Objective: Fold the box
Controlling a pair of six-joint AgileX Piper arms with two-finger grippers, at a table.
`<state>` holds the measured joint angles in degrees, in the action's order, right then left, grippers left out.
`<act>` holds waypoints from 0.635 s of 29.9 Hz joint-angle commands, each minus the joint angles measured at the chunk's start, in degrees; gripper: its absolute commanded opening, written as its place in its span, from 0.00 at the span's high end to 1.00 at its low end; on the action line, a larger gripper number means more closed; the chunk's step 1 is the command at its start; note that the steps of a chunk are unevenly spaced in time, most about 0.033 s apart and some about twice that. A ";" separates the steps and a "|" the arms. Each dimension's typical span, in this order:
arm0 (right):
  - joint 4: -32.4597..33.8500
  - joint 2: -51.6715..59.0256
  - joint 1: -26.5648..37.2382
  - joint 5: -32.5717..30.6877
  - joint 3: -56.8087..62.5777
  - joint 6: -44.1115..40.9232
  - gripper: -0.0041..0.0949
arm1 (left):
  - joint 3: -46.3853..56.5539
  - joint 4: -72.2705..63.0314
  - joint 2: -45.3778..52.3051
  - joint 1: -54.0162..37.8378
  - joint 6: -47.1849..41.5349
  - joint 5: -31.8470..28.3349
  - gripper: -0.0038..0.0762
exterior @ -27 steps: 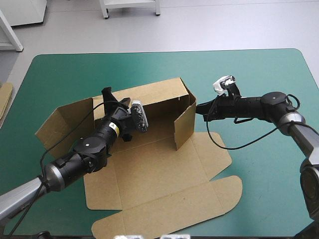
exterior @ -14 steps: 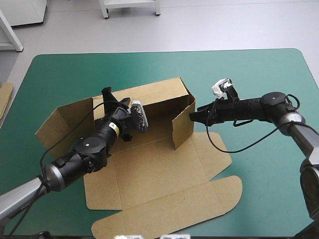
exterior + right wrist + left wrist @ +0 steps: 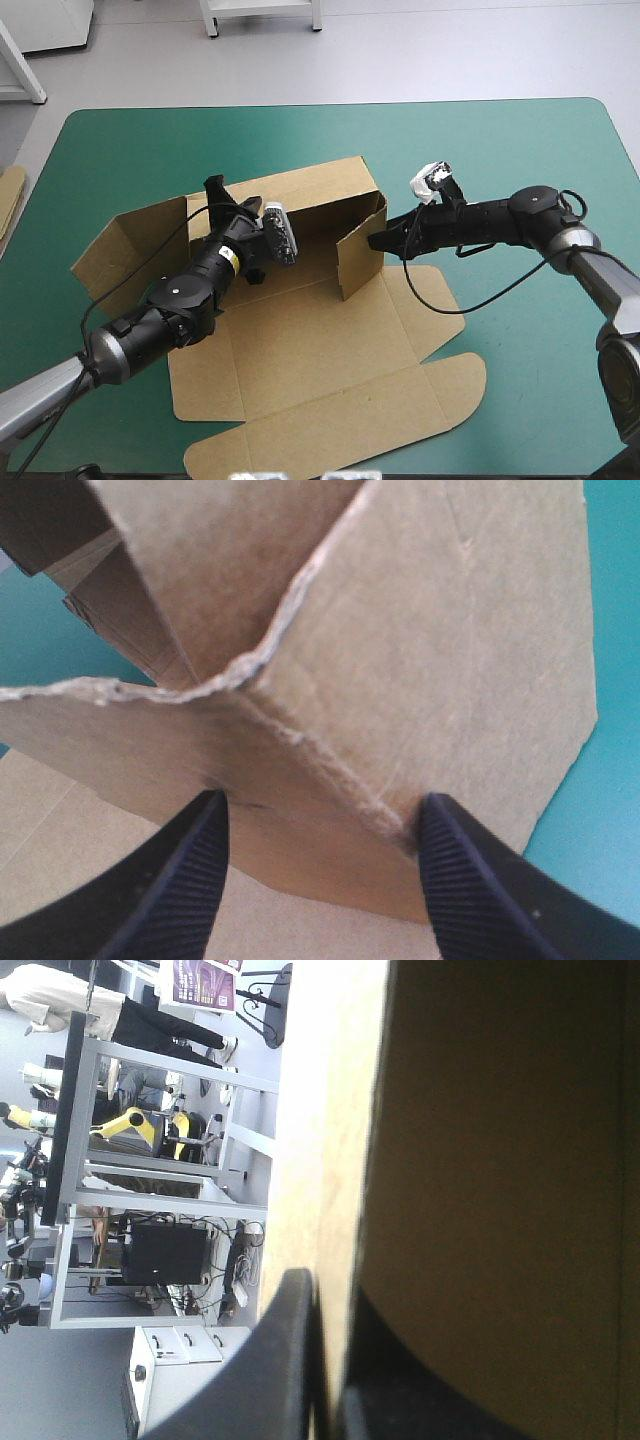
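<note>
Flat-cut brown cardboard box [image 3: 330, 350] plain w/ paler frayed edges, shaded inner faces darker brown, teal-green table cover [image 3: 500, 150] solid, R gripper [image 3: 325, 802] broad curved black fingers [image 3: 185, 880] w/ fine ribbed pattern, L gripper [image 3: 330, 1300] fingers smooth black.

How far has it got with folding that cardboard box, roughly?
Early on. Done: the far wall of the box stands upright. In hand: the left gripper is shut on that wall, while the open right gripper presses the right side flap inward. Left: the left side flap stands angled outward and the broad front panels lie unfolded on the table.
</note>
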<state>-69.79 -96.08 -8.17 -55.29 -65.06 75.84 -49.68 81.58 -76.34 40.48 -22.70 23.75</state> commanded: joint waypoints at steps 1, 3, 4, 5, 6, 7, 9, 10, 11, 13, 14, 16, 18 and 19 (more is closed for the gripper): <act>-1.63 2.99 -0.42 -0.76 -1.18 -0.40 0.42 | -0.34 -2.98 0.90 0.10 -2.31 2.26 0.96; -1.78 3.41 -0.42 -0.05 -1.18 -0.49 0.44 | -0.34 -2.76 0.90 0.10 -2.31 2.73 0.96; -1.78 3.93 -0.42 0.76 -1.18 -0.49 0.44 | -0.34 -2.76 0.90 0.10 -2.31 3.02 0.96; -1.68 4.51 -0.42 1.22 -1.18 -0.49 0.44 | -0.34 -2.88 0.90 0.10 -2.31 3.53 0.96; -1.41 4.92 -0.42 1.66 -1.18 -0.49 0.44 | -0.34 -2.88 0.90 0.10 -2.31 3.53 0.96; -0.96 5.41 -0.42 2.19 -1.18 -0.49 0.44 | -0.34 -2.88 0.90 0.10 -2.31 3.53 0.96; -0.27 6.30 -0.42 3.26 -1.18 -0.49 0.44 | -0.34 -2.88 0.90 0.10 -2.31 3.53 0.96; 0.02 6.56 -0.42 3.49 -1.18 -0.60 0.44 | -0.34 -2.96 0.90 0.10 -2.31 3.53 0.96; 0.02 6.69 -0.42 3.66 -1.18 -0.60 0.44 | -0.34 -2.96 0.90 0.10 -2.31 3.53 0.96; -0.11 6.69 -0.54 3.90 -1.18 -0.60 0.44 | -0.34 -2.96 0.90 0.10 -2.31 3.53 0.96; 0.02 6.69 -0.83 4.43 -1.18 -0.60 0.44 | -0.34 -2.96 0.90 0.10 -2.31 3.53 0.96; 0.87 6.69 -1.76 6.44 -1.18 -0.39 0.44 | -0.34 -2.96 0.90 0.10 -2.31 3.53 0.96; 1.60 6.69 -3.41 8.71 -1.18 -0.27 0.44 | -0.34 -2.96 0.90 0.10 -2.31 3.53 0.96; 1.72 6.69 -4.28 9.51 -1.18 -0.17 0.44 | -0.34 -2.96 0.90 0.10 -2.31 3.53 0.96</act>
<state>-66.01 -92.03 -10.61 -47.80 -64.87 75.10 -49.68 81.69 -76.34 40.72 -22.70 24.29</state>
